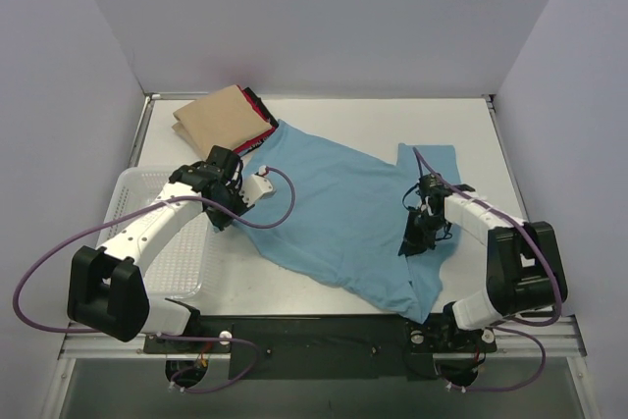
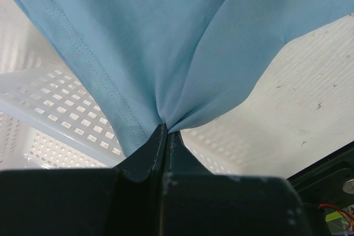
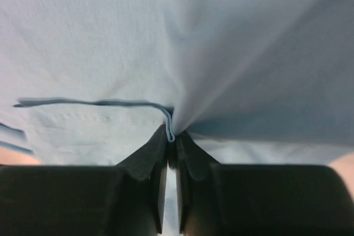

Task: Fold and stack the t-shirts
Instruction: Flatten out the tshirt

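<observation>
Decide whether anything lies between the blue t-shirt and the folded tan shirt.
Only the red and black edges of the clothes under the tan shirt do: the blue t-shirt, pinched by the left hand and right hand, meets the pile topped by the tan shirt.
</observation>
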`<state>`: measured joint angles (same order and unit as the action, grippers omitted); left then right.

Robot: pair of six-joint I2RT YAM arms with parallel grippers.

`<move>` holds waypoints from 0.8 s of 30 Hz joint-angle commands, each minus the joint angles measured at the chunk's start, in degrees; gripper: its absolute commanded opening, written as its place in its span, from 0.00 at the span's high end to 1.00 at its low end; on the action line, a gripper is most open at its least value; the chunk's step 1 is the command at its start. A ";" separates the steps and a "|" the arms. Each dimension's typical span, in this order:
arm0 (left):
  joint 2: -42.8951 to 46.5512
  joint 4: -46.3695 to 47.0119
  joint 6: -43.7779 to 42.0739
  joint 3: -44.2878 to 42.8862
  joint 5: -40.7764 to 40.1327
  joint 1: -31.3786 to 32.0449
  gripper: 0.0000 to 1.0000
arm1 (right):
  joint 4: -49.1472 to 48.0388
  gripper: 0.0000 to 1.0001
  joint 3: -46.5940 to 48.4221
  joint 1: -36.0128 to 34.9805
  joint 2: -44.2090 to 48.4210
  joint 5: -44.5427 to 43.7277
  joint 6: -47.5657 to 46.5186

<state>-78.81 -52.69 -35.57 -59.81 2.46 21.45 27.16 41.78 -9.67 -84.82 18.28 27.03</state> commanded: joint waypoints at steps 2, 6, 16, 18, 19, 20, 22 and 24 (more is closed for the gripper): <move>1.37 -0.93 0.59 -0.22 1.32 0.43 1.00 | 0.61 1.00 3.29 2.80 -1.23 0.70 -1.97; 0.15 1.52 1.91 -1.27 3.34 2.00 1.00 | 2.19 1.00 14.50 9.30 -4.72 -1.14 -8.20; -7.06 9.79 3.67 -3.47 -3.75 8.78 1.00 | 12.04 0.94 52.62 3.09 -27.69 -2.11 -17.44; -6.45 10.84 3.14 -1.89 -4.74 7.99 1.00 | 11.43 0.76 49.73 2.03 -25.41 -2.03 -17.71; -6.10 11.02 3.14 -1.10 -4.57 7.90 1.00 | 11.25 0.63 47.37 2.29 -23.14 -1.85 -17.27; -5.66 11.46 3.14 -0.57 -4.05 7.90 1.00 | 11.34 0.60 46.21 2.72 -22.07 -1.76 -17.18; -5.31 11.90 3.67 0.39 -3.08 7.99 1.00 | 10.81 0.52 42.08 4.57 -18.20 -2.11 -16.74; -5.04 12.34 4.02 1.10 -2.46 8.08 1.00 | 9.94 0.50 38.74 7.11 -14.43 -1.06 -17.36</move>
<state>-86.04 -43.07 -32.86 -60.14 -0.23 29.47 33.65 84.86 -8.21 -108.16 17.52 10.76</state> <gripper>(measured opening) 0.023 0.483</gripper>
